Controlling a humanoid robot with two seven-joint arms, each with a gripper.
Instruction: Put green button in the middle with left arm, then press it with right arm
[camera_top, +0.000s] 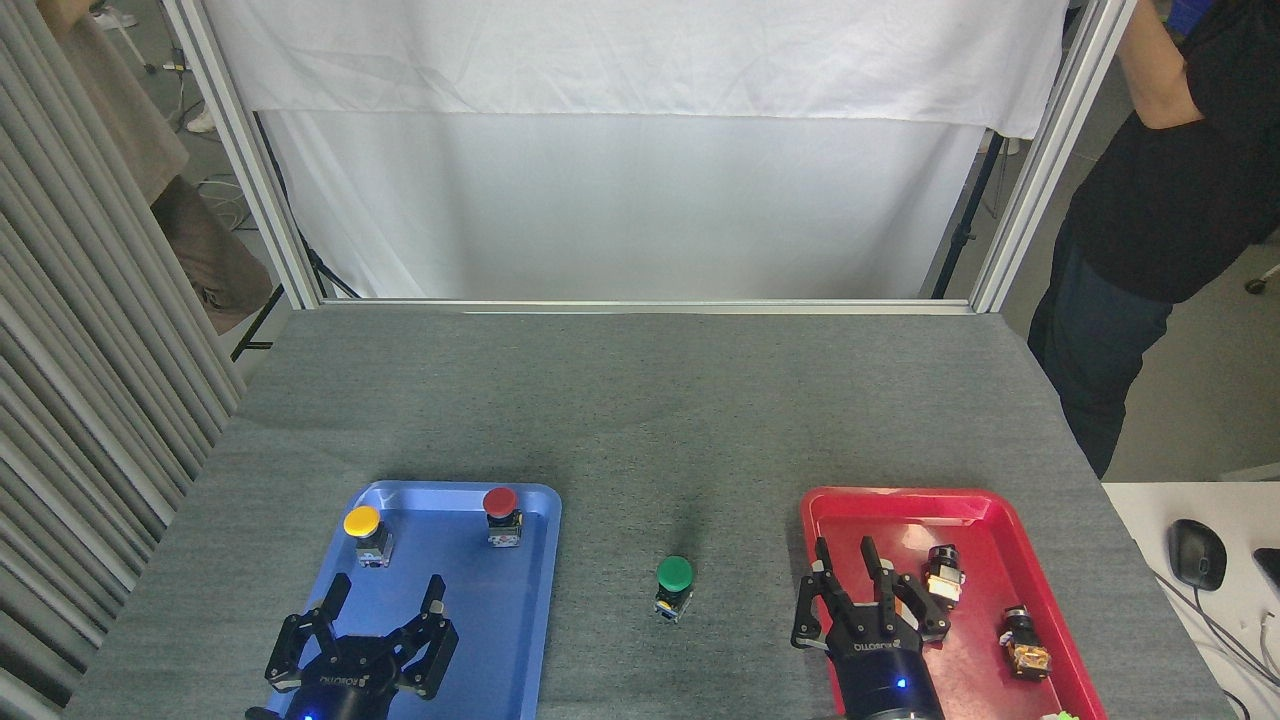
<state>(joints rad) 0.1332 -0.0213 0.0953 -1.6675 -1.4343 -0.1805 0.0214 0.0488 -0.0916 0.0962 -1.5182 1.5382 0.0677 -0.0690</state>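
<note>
The green button stands upright on the bare grey table, in the middle between the two trays, with nothing touching it. My left gripper hovers open over the near end of the blue tray, well left of the button. Over the left part of the red tray, to the right of the button, my right gripper has its fingers apart and holds nothing.
A yellow button and a red button stand at the far end of the blue tray. Small switch parts lie in the red tray. A person stands at the far right. A mouse lies on a side desk.
</note>
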